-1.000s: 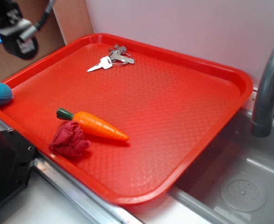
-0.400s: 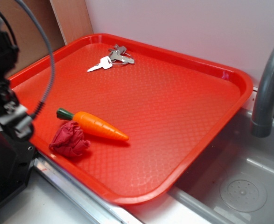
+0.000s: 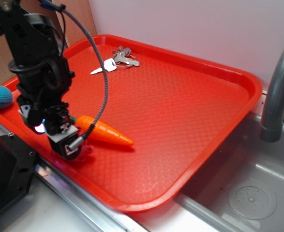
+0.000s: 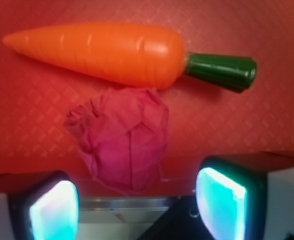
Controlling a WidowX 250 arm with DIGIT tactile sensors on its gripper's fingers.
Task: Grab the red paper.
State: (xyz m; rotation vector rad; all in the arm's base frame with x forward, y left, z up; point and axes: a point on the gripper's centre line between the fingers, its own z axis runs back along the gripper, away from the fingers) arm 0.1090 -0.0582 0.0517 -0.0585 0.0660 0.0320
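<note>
The red paper point(image 4: 124, 140) is a dark crimson wrinkly wad on the red tray point(image 3: 180, 106), near its front edge, just below the orange carrot point(image 4: 101, 52). In the exterior view my gripper point(image 3: 67, 142) hangs right over the wad and hides nearly all of it; only a sliver point(image 3: 88, 150) shows. In the wrist view my gripper point(image 4: 136, 205) is open, with one glowing fingertip point(image 4: 54, 210) left and one point(image 4: 222, 200) right of the wad's near end. Nothing is held between them.
The carrot point(image 3: 103, 130) lies touching or almost touching the wad's far side. Keys point(image 3: 116, 60) lie at the tray's back. A blue ball point(image 3: 0, 96) sits on the left rim. A grey faucet point(image 3: 277, 96) and sink point(image 3: 248, 193) are at the right.
My arm has swung from the upper left corner down and to the right. It now covers the red paper. The paper, carrot and keys have not moved.
</note>
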